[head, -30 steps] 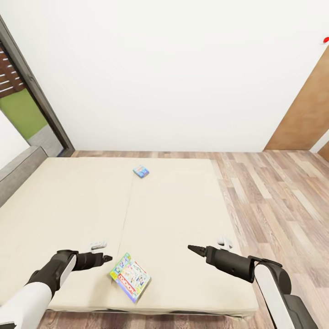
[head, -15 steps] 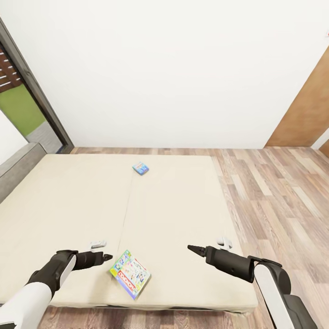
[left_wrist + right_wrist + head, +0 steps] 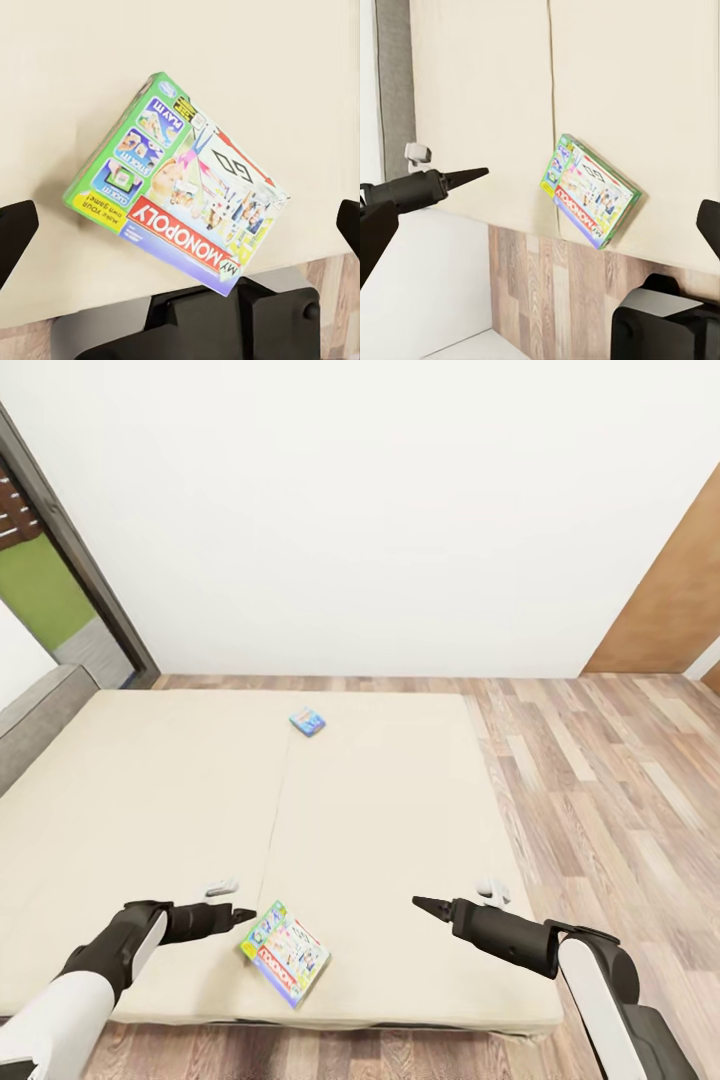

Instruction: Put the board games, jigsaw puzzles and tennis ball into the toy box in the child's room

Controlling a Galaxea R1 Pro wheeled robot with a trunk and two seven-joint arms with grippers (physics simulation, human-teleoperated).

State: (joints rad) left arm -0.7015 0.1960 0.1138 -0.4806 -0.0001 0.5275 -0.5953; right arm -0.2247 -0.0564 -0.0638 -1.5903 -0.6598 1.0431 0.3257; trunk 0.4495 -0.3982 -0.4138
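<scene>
There, the white wall [image 3: 380,510] took up the far side of the room, and below it the brown wood-plank floor [image 3: 600,780] ran off past the right side of the bed [image 3: 150,800]. A brown wooden panel [image 3: 670,610] leaned in at the far right, and a dark-framed opening [image 3: 70,550] with a patch of green behind it showed at the far left. The bed was a wide, low, cream-beige slab with a faint seam down its middle.

Both arms reached out low over the near edge of the bed. The left gripper [image 3: 243,912] pointed toward the green-edged board game [image 3: 285,952], its tip just beside the box's far-left edge, and I could not tell whether it touched. From the left wrist camera its two dark fingers [image 3: 15,236] stood wide apart at the edges of the picture, with the green-edged board game [image 3: 184,187] lying between them on the bed, gripped by nothing. The right gripper [image 3: 420,903] hung over the bed well apart from that box, and from the right wrist camera its fingers [image 3: 375,236] were likewise spread wide and empty.

The green-edged box lay flat and skewed near the foot of the bed, close to the seam, its printed lid up. The blue board game [image 3: 307,721] lay far off near the head of the bed, small, beside the same seam.
</scene>
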